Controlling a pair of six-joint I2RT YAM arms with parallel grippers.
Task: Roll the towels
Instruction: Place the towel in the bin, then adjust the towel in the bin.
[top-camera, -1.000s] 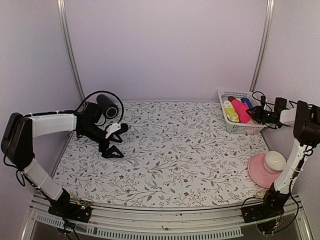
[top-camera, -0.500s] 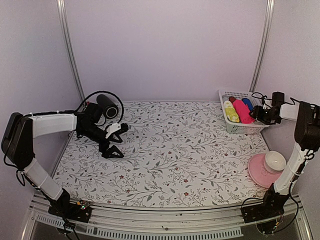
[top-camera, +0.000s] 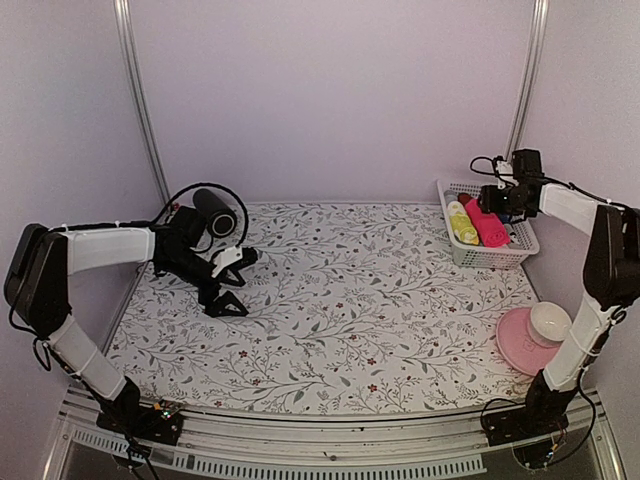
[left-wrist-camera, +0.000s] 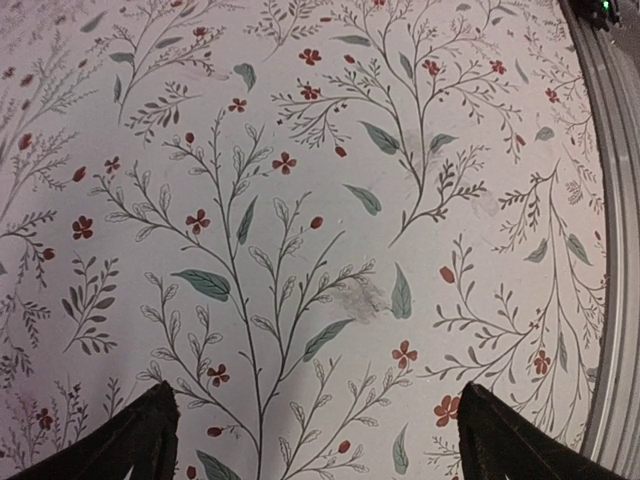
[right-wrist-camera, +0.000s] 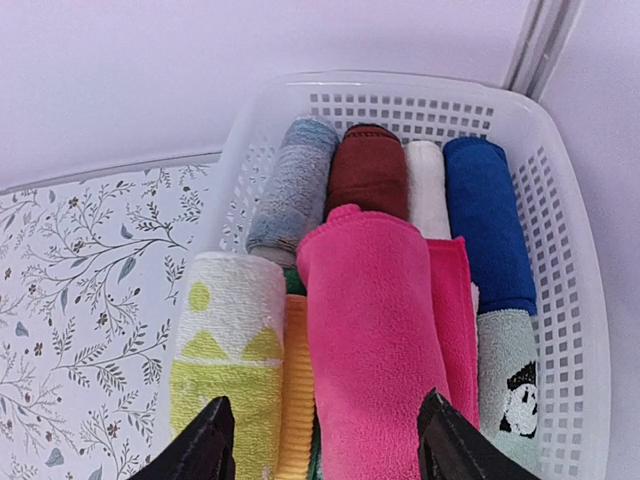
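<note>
Several rolled towels lie packed in a white basket (right-wrist-camera: 575, 300) at the back right, also in the top view (top-camera: 520, 252). On top is a hot pink towel (right-wrist-camera: 385, 340) (top-camera: 486, 225). Beside it lie a white and yellow-green towel (right-wrist-camera: 225, 350) (top-camera: 460, 222), a dark red towel (right-wrist-camera: 367, 172), a blue towel (right-wrist-camera: 485, 215) and a grey-blue towel (right-wrist-camera: 292, 190). My right gripper (right-wrist-camera: 326, 440) (top-camera: 489, 200) is open and empty, hovering above the basket over the pink towel. My left gripper (left-wrist-camera: 312, 435) (top-camera: 232, 282) is open and empty, low over the flowered table at the left.
A black cylinder (top-camera: 215, 212) lies at the back left behind my left arm. A pink plate (top-camera: 515, 345) with a white bowl (top-camera: 550, 320) stands at the right front. The flowered table cover (top-camera: 350, 300) spans the middle. A metal rail (left-wrist-camera: 615, 200) runs along the table edge.
My right gripper has risen and moved back and left from the basket's right side to above the basket. The left arm has not moved.
</note>
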